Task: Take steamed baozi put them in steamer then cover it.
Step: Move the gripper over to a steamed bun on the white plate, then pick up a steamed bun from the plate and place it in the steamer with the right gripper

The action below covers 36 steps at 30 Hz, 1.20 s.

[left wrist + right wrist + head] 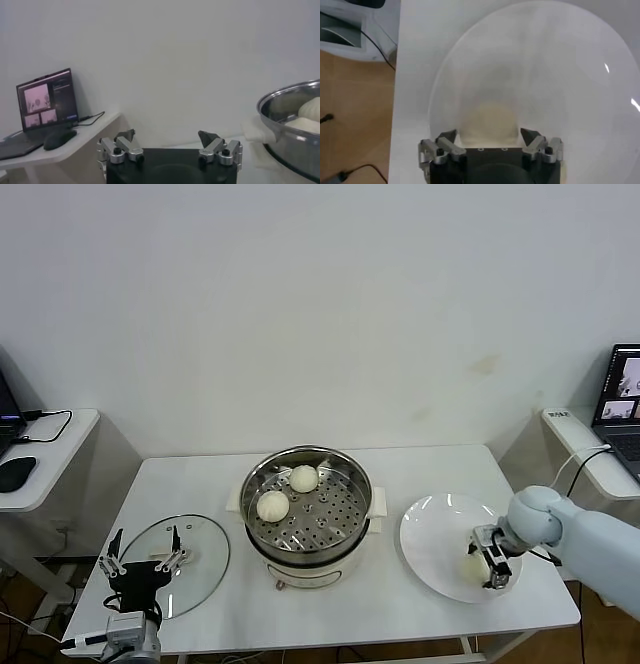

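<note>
A flat white counter (420, 604) carries a round, shiny steel steamer (306, 506); two smooth, cream-white baozi (272, 505) sit on its perforated tray. The clear glass cover (205, 550) lies left of it, the left gripper (140, 562) poised above with fingers spread. Over the glossy white plate (430, 534), the right gripper (492, 568) straddles a third bun (490, 122); I cannot tell whether it grips.

Plain white wall (320, 304), white table (200, 484), side desks with laptops (622, 399), wooden floor (355, 110).
</note>
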Tool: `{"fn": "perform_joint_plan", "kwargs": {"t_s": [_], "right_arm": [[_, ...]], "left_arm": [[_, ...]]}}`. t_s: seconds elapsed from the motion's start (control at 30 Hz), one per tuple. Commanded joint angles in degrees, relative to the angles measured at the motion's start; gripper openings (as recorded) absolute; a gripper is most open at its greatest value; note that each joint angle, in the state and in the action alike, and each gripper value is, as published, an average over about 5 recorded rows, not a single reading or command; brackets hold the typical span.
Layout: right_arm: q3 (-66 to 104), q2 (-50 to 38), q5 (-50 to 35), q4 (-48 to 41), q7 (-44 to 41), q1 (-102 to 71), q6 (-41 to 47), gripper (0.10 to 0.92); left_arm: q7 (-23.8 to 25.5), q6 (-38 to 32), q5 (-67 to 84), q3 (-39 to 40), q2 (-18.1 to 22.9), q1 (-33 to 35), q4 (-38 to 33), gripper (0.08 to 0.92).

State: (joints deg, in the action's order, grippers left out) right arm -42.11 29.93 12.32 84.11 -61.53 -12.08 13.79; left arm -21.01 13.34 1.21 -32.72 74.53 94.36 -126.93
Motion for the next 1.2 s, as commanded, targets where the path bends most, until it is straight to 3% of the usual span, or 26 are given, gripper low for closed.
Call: {"fn": "perform_joint_plan", "kwargs": {"t_s": [0.03, 0.5, 0.83, 1.2], "right_arm": [[0.18, 0.56, -0.41, -0.27, 0.08, 1.45, 0.26, 0.663], [-6.82, 3.76, -11.33, -0.23, -2.46, 26.31, 1.06, 0.645], [-17.57, 17.22, -20.6, -2.66, -1.45, 46.12, 1.16, 0.653], [-26.84, 32.47, -27.36, -0.21, 2.12, 47.82, -7.13, 0.659]], "left_arm": [[-0.09, -0.03, 0.09, 0.05, 0.04, -0.01, 0.01, 0.823], [-0.11, -0.05, 0.24, -0.25, -0.33, 0.04, -0.62, 0.823], [-0.12, -0.03, 0.46, -0.85, -0.54, 0.14, -1.29, 0.823], [-0.17, -0.03, 0.92, -2.45, -0.2, -0.24, -1.54, 0.823]]}}
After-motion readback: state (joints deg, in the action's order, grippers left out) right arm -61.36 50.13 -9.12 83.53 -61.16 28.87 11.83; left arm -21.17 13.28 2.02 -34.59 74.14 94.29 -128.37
